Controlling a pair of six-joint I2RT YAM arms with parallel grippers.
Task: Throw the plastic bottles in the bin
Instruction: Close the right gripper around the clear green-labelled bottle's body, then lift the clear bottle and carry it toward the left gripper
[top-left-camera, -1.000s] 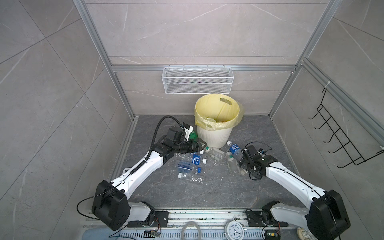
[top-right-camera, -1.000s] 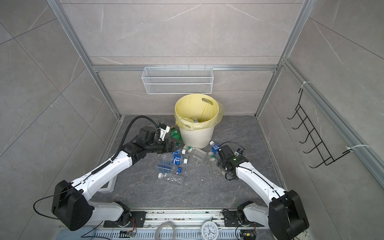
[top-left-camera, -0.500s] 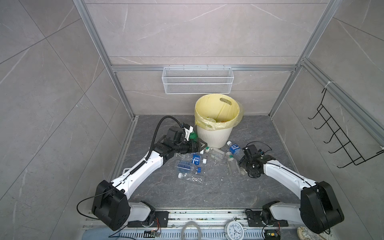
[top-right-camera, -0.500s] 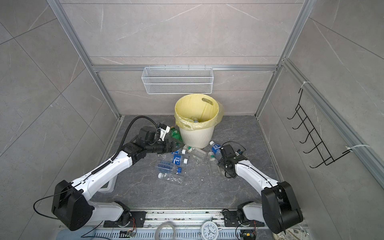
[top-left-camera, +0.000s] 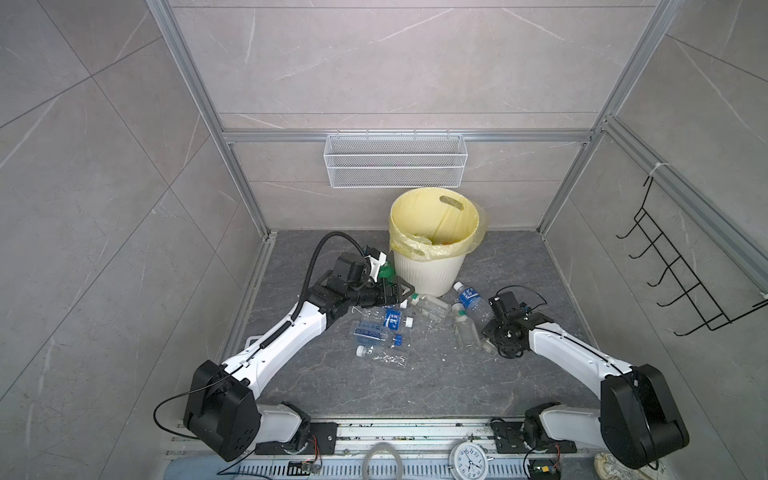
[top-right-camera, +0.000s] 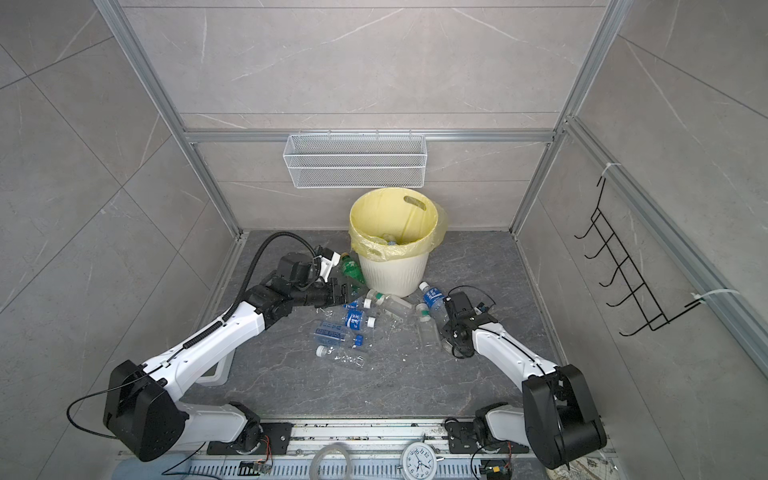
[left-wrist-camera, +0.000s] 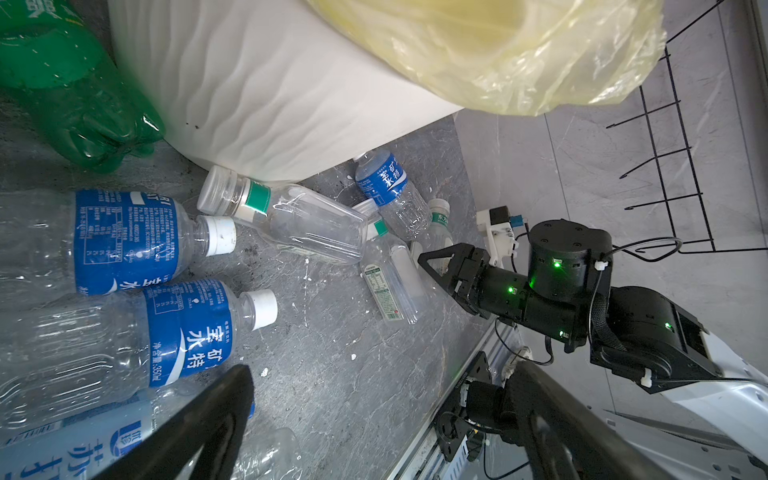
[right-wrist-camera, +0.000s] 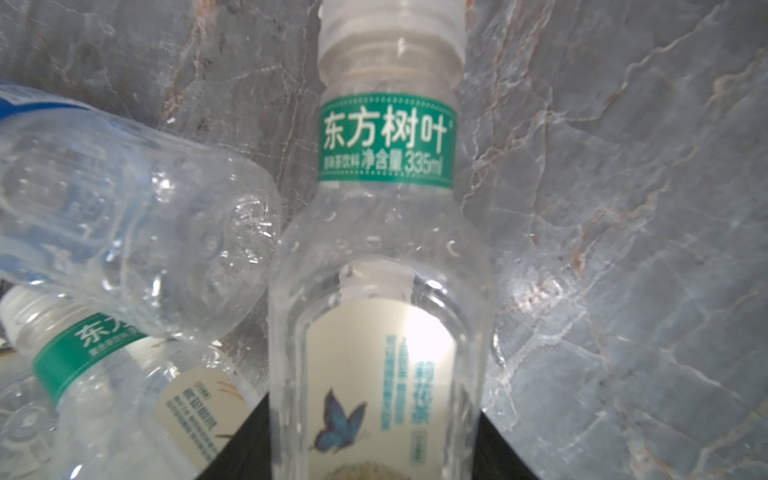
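Both top views show the cream ribbed bin (top-left-camera: 428, 276) (top-right-camera: 395, 276), lined with a yellow bag, standing at the back. Several plastic bottles lie in front of it: blue-labelled ones (top-left-camera: 390, 320) (left-wrist-camera: 124, 241) and a green one (top-left-camera: 386, 272) (left-wrist-camera: 70, 95). My left gripper (top-left-camera: 400, 291) (left-wrist-camera: 386, 419) hangs open over them, holding nothing. My right gripper (top-left-camera: 489, 334) (right-wrist-camera: 374, 409) is shut on a clear bottle with a green neck band (right-wrist-camera: 386, 137) (left-wrist-camera: 439, 218). Both fingers press on its sides. The wrist hides that bottle in the top views.
A white wire basket (top-left-camera: 395, 166) hangs on the back wall above the bin. A black wire rack (top-left-camera: 681, 274) sticks out from the right wall. Another green-banded bottle (right-wrist-camera: 104, 374) and a blue-labelled one (top-left-camera: 471, 301) lie beside the held bottle. A clock (top-left-camera: 467, 457) sits at the front rail.
My right gripper's jaws have come together onto the green-banded bottle, and that arm has shifted slightly away from the pile. The left arm has not moved.
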